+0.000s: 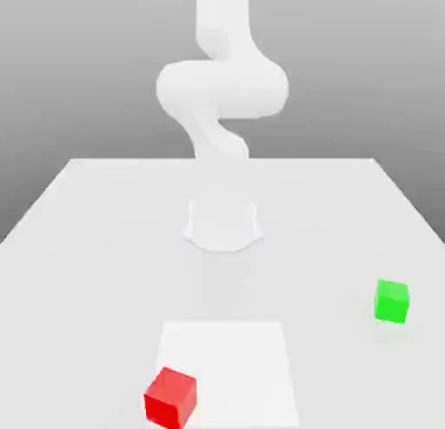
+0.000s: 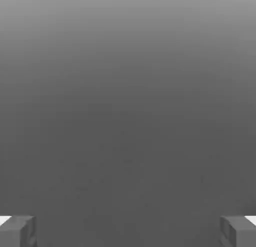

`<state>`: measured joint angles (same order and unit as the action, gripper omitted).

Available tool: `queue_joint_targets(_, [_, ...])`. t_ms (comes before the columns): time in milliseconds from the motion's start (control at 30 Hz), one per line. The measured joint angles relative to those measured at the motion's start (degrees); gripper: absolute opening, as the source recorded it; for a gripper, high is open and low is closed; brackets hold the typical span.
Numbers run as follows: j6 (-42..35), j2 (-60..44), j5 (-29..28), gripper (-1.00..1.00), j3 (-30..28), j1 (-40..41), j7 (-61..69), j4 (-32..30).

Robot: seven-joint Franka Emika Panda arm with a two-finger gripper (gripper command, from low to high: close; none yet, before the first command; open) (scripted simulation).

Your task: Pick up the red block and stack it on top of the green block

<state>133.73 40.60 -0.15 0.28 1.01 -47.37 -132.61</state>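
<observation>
Resting flat on the table (image 1: 78, 245), near the front edge and toward the exterior view's left, red block (image 1: 170, 397), one corner turned toward the camera, upper face bare and open to a grasp from above. Overlapping the near-left corner of a paler square patch (image 1: 228, 372) on the tabletop, partly on it and partly off. Sitting well apart from it, green block (image 1: 391, 300), over toward the exterior view's right and somewhat farther back, also flat, also bare on top, so ready to take a second cube. Nothing between the 2 blocks, so probably a free carrying path.

Rising from a round base (image 1: 222, 225) at mid-table, white arm (image 1: 219, 89), coiled upward and held high, well clear of both cubes; judging by that, approach not yet begun. Gripper (image 2: 128, 231) spread wide in the hand view, 2 fingertips (image 2: 17, 231) at opposite edges, nothing between them but plain grey floor or backdrop. Holding nothing.

Pale, smooth, matte tabletop, no clutter. Beyond it, a featureless grey surround, darker low down and lighter higher up, no walls or furniture to make out.
</observation>
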Motion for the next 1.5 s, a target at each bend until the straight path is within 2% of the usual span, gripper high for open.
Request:
queue_joint_targets(500, [11.7, -31.5, -1.3, 0.0, -0.1, 4.4, -9.5, -5.0])
queue_joint_targets(800, [18.7, -50.2, 0.0, 0.0, -1.0, 6.0, -13.6, -7.9])
queue_joint_targets(967, [26.1, -60.6, 0.7, 0.0, -0.8, 6.5, -13.9, -7.2])
queue_joint_targets(1000, [27.6, -62.4, 0.7, -1.0, -0.7, 6.5, -13.9, -6.9])
queue_joint_targets(1233, [27.9, -62.7, 0.7, -1.0, -0.8, 6.4, -13.9, -6.9])
queue_joint_targets(1400, [20.7, -54.0, 0.5, -1.0, -0.6, 6.0, -14.2, -8.4])
queue_joint_targets(1500, [19.7, -50.6, 0.5, -1.0, 3.2, 2.1, -15.7, -10.7])
